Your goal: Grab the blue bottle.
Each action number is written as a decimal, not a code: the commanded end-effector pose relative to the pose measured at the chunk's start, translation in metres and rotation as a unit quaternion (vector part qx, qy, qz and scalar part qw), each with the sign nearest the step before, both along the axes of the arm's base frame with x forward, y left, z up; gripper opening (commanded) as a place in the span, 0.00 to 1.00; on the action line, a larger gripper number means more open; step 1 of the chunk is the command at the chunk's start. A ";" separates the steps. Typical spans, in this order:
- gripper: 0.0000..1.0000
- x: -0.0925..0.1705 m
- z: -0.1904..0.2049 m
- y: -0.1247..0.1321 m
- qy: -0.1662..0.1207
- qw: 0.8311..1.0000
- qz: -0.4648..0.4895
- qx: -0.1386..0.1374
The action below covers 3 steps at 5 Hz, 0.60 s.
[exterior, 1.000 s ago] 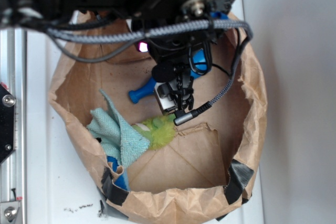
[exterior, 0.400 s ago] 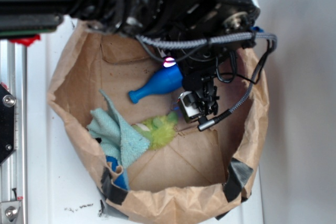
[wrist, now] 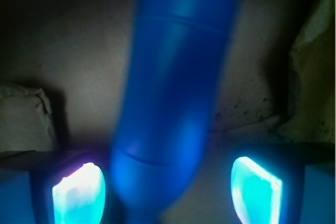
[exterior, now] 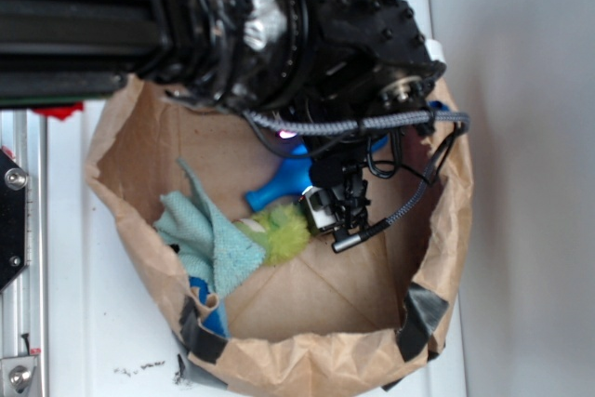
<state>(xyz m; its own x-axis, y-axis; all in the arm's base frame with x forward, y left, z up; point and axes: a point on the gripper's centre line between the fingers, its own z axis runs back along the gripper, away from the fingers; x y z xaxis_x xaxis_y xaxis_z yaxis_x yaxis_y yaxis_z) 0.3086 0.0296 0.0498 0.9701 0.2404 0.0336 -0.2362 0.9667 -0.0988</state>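
The step in hand looks like the final approach before the grasp: the hand (wrist: 168, 187) is lowered over the blue bottle (wrist: 170, 103) and straddles it, but has not closed. In the wrist view the two glowing fingertips (wrist: 79, 192) stand apart, one on each side of the bottle's body; the left one seems just beside or touching the plastic, the right one has a clear gap. The bottle is blurred in that view, so exact contact is hard to judge. From outside, the blue bottle (exterior: 279, 183) lies on its side on the floor of the brown paper bag (exterior: 437, 258), neck pointing left, its wider body hidden under the hand (exterior: 335, 216). Close by lie a yellow-green fuzzy object (exterior: 284, 234) and a light teal woven cloth (exterior: 209, 239), near the neck but apart from the fingers. The arm (exterior: 232, 25) reaches in from the upper left, its wrist bent down into the bag, a braided cable (exterior: 353, 123) looping across it. The next move likely calls for closing evenly on the smooth rounded body, centred so it does not squirt out, then lifting clear of the bag walls.
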 end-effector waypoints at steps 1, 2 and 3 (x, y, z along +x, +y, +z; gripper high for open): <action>0.00 0.004 0.012 -0.003 -0.018 0.999 -0.007 0.033; 0.00 0.007 0.011 -0.002 -0.022 0.999 -0.007 0.038; 0.00 0.008 0.012 -0.001 -0.025 0.999 -0.010 0.045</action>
<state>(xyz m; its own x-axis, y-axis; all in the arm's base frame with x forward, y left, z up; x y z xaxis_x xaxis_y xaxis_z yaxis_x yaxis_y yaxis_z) 0.3080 0.0341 0.0494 0.9722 0.2308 0.0407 -0.2300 0.9729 -0.0233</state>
